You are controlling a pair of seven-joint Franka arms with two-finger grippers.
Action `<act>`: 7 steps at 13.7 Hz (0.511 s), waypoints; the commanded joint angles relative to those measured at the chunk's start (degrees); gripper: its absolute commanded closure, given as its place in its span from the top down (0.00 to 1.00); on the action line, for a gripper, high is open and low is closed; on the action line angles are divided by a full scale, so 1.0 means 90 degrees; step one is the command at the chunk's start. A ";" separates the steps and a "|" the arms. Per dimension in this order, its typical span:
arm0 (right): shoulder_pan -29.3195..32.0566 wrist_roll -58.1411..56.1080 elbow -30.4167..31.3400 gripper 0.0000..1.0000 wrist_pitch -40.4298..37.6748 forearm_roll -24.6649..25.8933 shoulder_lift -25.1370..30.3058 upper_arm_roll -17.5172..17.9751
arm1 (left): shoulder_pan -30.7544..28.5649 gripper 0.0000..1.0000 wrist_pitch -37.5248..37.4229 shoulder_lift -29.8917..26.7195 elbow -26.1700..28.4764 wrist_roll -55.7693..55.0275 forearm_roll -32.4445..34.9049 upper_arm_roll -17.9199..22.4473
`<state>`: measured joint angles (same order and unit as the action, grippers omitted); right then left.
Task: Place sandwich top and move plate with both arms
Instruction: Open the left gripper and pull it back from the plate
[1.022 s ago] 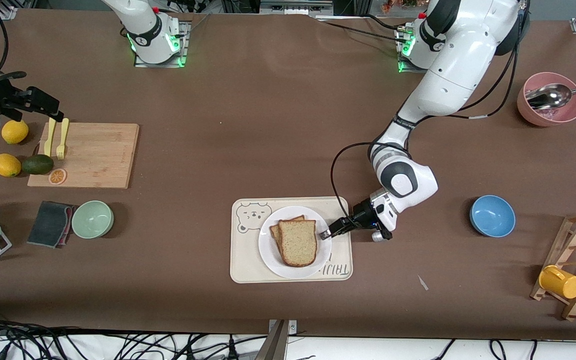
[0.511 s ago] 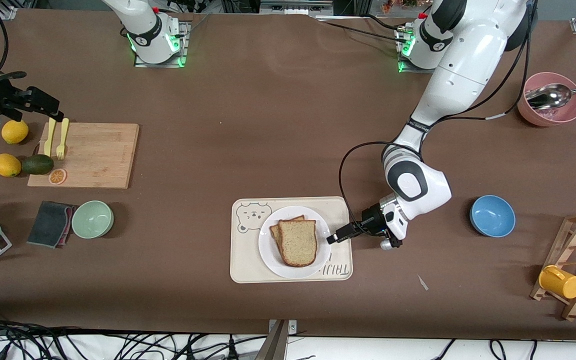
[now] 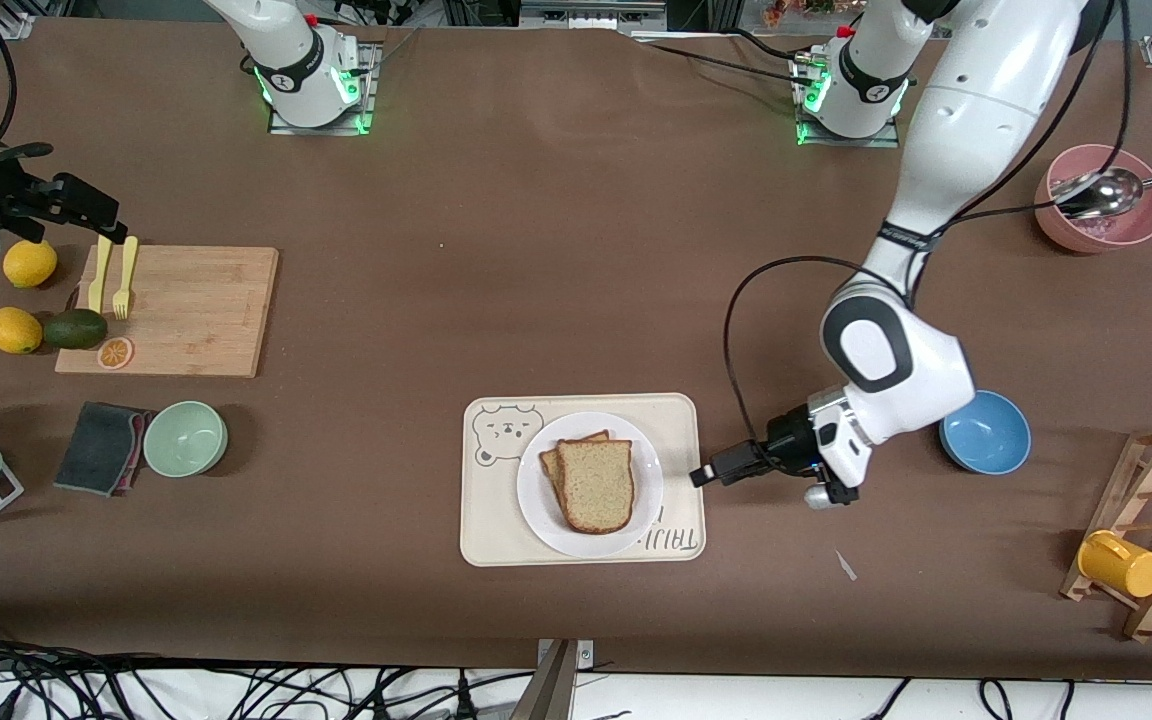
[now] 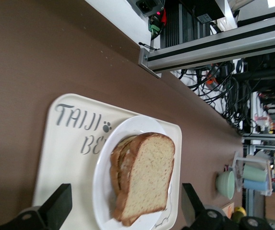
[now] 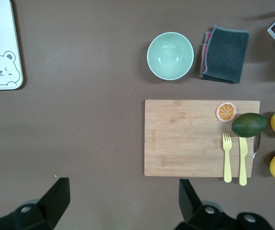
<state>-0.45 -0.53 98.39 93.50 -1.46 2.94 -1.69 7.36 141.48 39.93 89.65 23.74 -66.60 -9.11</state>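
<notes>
The sandwich top [image 3: 596, 485] lies on another slice on the white plate [image 3: 542, 515], which sits on the cream bear-printed tray [image 3: 486, 530]. In the left wrist view the top slice [image 4: 149, 179] covers most of the stack on the plate [image 4: 103, 191]. My left gripper [image 3: 704, 476] is well above the table at the tray's edge toward the left arm's end. It is open [image 4: 126, 196], apart from the plate, with nothing held. My right gripper [image 5: 124, 201] is open and empty. It hangs high over bare table beside the cutting board [image 5: 199, 139].
A blue bowl [image 3: 984, 430] sits close to the left arm's elbow. A pink bowl with a spoon [image 3: 1101, 200] and a wooden rack with a yellow cup [image 3: 1121, 563] are at that end. A green bowl [image 3: 185, 437], cloth [image 3: 101, 447] and cutting board [image 3: 186, 310] are toward the right arm's end.
My left gripper opened wide and drew back from the bread, off the plate to the tray's edge. The top slice stayed on the stack. The right arm has not moved.
</notes>
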 commanded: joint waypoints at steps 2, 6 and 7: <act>-0.0048 0.0049 -0.0043 1.00 -0.0086 0.0055 0.0035 -0.0018 | -0.0465 1.00 -0.0698 -0.1017 0.0693 -0.1130 0.2177 0.0055; -0.0048 0.0049 -0.0043 1.00 -0.0086 0.0055 0.0044 -0.0027 | -0.0856 1.00 -0.1451 -0.1476 0.0693 -0.1933 0.4447 0.0055; -0.0048 0.0049 -0.0043 1.00 -0.0086 0.0055 0.0035 -0.0018 | -0.0895 1.00 -0.1646 -0.1622 0.0702 -0.2196 0.4895 0.0065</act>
<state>-0.45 -0.53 98.37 93.47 -1.46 2.94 -1.69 -0.07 129.06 29.44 93.28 7.49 -28.73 -8.66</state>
